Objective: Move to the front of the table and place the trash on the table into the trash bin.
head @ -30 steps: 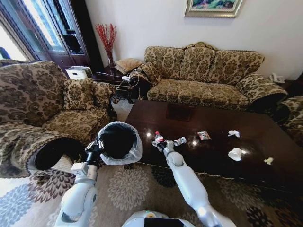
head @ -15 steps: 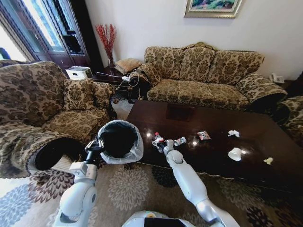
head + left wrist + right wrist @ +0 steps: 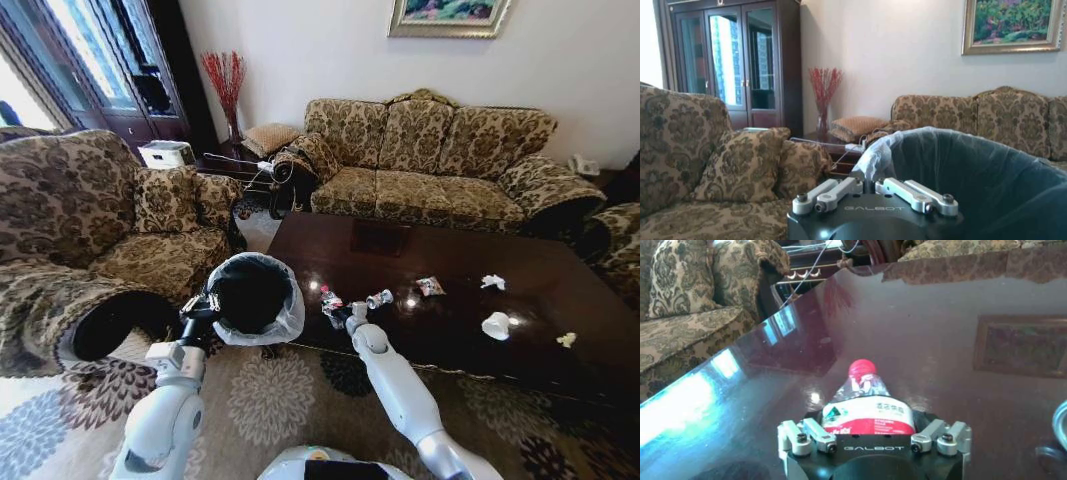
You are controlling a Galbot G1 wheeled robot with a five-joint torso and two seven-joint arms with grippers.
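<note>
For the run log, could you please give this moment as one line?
right gripper: closing around bottle over table | left gripper: shut on trash bin rim | white cup: on table

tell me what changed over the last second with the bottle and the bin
The right gripper has lowered to the small bottle and is closing around it. The left gripper still holds the bin's rim. The other scraps stayed put on the table.

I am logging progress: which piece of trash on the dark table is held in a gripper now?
None yet: the right gripper is still closing around the small clear bottle with a red cap; the white cup and crumpled white paper lie free.
</note>
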